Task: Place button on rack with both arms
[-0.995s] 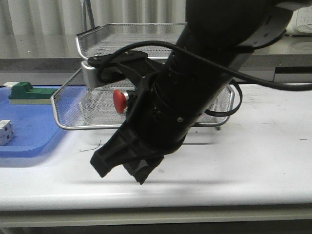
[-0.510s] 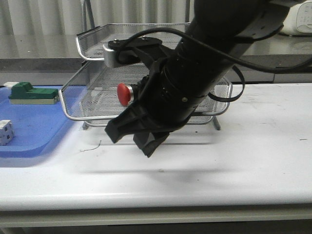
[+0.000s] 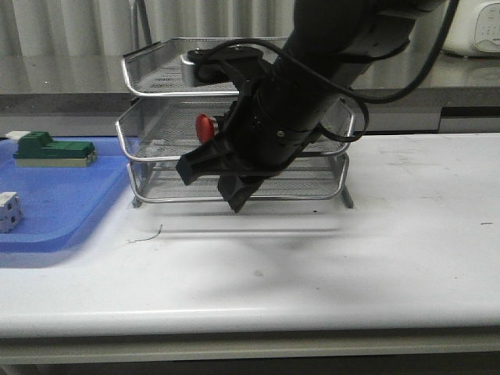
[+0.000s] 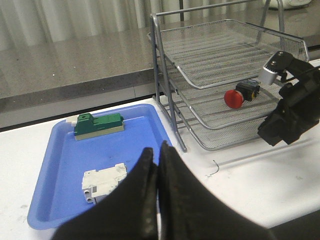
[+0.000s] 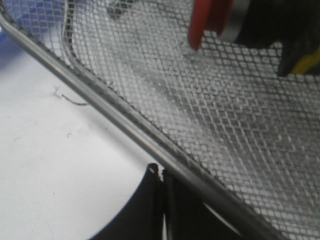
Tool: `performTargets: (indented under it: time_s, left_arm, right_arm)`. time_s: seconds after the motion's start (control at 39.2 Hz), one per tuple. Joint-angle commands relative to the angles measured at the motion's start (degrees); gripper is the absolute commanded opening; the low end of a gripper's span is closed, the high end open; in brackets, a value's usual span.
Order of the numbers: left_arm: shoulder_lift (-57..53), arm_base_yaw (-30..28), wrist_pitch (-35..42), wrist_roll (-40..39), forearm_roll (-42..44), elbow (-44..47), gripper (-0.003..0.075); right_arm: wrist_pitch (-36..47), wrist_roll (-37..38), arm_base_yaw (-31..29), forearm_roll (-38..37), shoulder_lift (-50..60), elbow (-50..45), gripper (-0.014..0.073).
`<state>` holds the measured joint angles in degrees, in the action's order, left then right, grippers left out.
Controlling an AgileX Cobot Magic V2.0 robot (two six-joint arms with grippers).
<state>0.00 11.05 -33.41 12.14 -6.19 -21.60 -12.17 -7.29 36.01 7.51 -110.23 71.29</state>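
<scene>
The button (image 3: 205,127) lies on its side in the middle tray of the silver wire rack (image 3: 156,66), red cap facing left. It also shows in the left wrist view (image 4: 234,98) and, close up, in the right wrist view (image 5: 205,20). My right gripper (image 3: 215,187) is shut and empty, with its tips (image 5: 159,172) against the front rim of the middle tray (image 5: 120,120). The right arm hides much of the rack's front. My left gripper (image 4: 157,152) is shut and empty, held up in front of the blue tray. It is out of the front view.
A flat blue tray (image 3: 55,203) lies left of the rack, holding a green block (image 3: 51,148) and a white cube (image 3: 8,211). A white part (image 4: 105,177) lies in it in front of my left gripper. A small bit of wire (image 3: 148,233) lies on the table before the rack.
The middle tray with the button has slid back into the rack. My right gripper moved back with it, staying at its front rim.
</scene>
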Motion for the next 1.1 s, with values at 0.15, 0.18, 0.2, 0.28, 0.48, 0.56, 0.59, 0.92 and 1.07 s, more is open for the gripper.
performTargets:
  time_s: [0.15, 0.18, 0.2, 0.28, 0.48, 0.56, 0.59, 0.92, 1.07]
  left_arm:
    - [0.7, -0.2, 4.7, -0.6, -0.8, -1.4, -0.0019]
    - [0.7, -0.2, 4.7, -0.6, -0.8, -1.4, -0.0019]
    - [0.7, -0.2, 4.7, -0.6, -0.8, -1.4, -0.0019]
    - [0.7, -0.2, 4.7, -0.6, -0.8, -1.4, -0.0019]
    - [0.7, -0.2, 4.7, -0.6, -0.8, -1.4, -0.0019]
    - [0.7, -0.2, 4.7, -0.6, -0.8, -1.4, -0.0019]
    - [0.7, -0.2, 4.7, -0.6, -0.8, -1.4, -0.0019]
    - [0.7, -0.2, 4.7, -0.6, -0.8, -1.4, -0.0019]
    - [0.7, -0.2, 4.7, -0.6, -0.8, -1.4, -0.0019]
  right_arm:
    - [2.0, -0.2, -1.4, -0.9, 1.4, 5.6, -0.0062]
    - [1.9, -0.2, -1.4, -0.9, 1.6, 5.6, -0.0062]
    - [1.5, -0.2, -1.4, -0.9, 1.6, 5.6, -0.0062]
    - [-0.8, -0.2, -1.2, -0.9, 1.9, 5.6, -0.0062]
    - [-13.5, -0.2, 0.5, -0.5, 5.4, 5.6, -0.0062]
    - [-19.5, -0.2, 0.6, 1.1, 8.1, 5.6, -0.0062]
    - [-22.0, -0.1, 0.5, 2.2, 9.3, 5.6, -0.0062]
    - [-40.2, -0.1, -11.8, 3.7, 23.1, 5.3, -0.0062]
    - [-39.7, -0.1, -20.1, 3.4, 30.6, 1.1, -0.0062]
